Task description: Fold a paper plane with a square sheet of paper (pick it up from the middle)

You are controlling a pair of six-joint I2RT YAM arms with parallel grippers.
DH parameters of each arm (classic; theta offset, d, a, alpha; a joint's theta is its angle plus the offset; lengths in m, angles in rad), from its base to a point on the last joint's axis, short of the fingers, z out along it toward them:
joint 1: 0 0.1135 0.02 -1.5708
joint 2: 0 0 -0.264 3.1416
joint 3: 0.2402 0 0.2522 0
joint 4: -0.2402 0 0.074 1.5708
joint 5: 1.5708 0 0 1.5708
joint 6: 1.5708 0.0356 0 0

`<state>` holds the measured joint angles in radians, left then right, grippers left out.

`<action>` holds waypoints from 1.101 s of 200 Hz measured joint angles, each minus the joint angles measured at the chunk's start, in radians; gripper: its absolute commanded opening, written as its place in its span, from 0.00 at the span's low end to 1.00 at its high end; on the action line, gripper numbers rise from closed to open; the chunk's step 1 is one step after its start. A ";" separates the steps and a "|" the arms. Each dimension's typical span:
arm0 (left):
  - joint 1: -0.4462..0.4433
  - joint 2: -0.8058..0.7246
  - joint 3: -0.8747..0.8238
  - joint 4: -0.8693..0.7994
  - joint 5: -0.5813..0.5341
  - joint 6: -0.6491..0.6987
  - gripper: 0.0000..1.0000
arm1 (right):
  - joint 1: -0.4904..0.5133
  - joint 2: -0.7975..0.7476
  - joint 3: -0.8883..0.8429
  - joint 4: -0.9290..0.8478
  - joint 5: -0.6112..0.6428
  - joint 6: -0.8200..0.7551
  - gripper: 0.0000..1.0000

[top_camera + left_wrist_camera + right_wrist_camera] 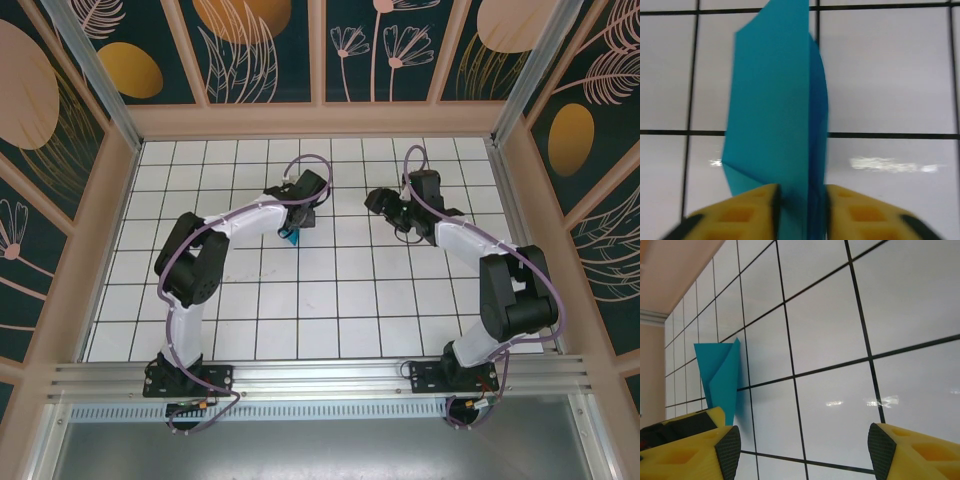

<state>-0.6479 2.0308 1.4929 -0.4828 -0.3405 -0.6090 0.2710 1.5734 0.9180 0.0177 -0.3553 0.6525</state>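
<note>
The paper plane [775,115] is a narrow folded piece of teal-blue paper, standing on edge and reaching up from between my left gripper's yellow fingers. My left gripper [802,210] has its jaws a little apart, with the folded paper in the gap and lying close to the right pad. From above, a small bit of the teal paper [290,237] shows under the left gripper [297,226] over the middle tiles. My right gripper [802,452] is wide open with nothing between its pads. It hangs to the right of the paper [720,380], a few tiles away [378,203].
The white tiled table [330,300] with black grid lines lies below both arms. Tan walls [320,118] border it at the back and sides, and a metal rail [320,375] runs along the near edge.
</note>
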 measured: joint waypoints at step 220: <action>0.310 -0.446 -0.528 0.370 0.122 -0.130 0.99 | 0.442 0.621 0.585 -0.131 0.078 -0.013 0.32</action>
<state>-0.3382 1.5848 0.9649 -0.1123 -0.2188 -0.7387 0.7128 2.1941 1.5032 -0.1135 -0.2775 0.6395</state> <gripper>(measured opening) 0.985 0.318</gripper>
